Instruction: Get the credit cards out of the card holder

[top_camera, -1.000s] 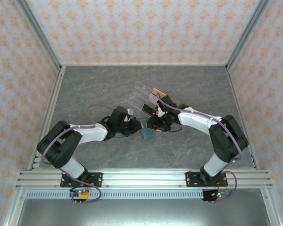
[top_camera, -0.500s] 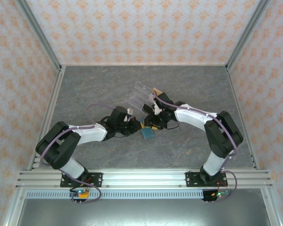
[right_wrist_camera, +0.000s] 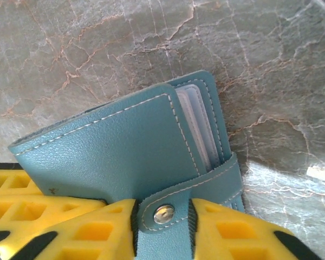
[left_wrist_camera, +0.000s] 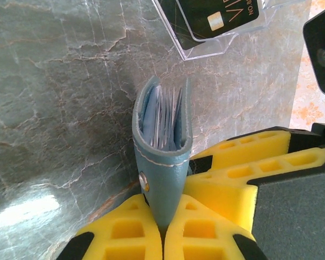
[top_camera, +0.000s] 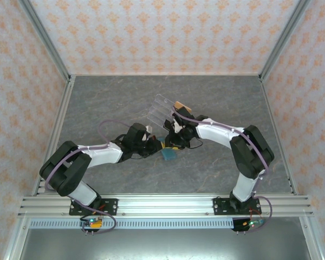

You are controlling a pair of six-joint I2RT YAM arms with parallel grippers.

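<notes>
Right gripper (top_camera: 176, 138) has crept left, flanking the silver-snap strap (right_wrist_camera: 168, 208) (can't tell if squeezing) while left gripper (left_wrist_camera: 162, 222) clamps the soft, probably floppy teal-blue stitched card holder (left_wrist_camera: 161, 135) just near of the clear acrylic stand (top_camera: 161, 108), so I'd hold its covers.

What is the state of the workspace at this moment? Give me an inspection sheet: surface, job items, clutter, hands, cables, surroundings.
Surface: grey marble-look table.
Job's things: teal card holder held on edge between both hands; pale sleeves show between its covers and the strap looks snapped.
Clutter: clear stand just beyond the card holder, with a dark card in it.
Grippers: left hand is shut on the card holder. Right hand has a finger on either side of the strap; grip unclear.
Cables: a purple cable runs along each arm.
Surroundings: orange patterned walls and a metal rail at the near edge.
</notes>
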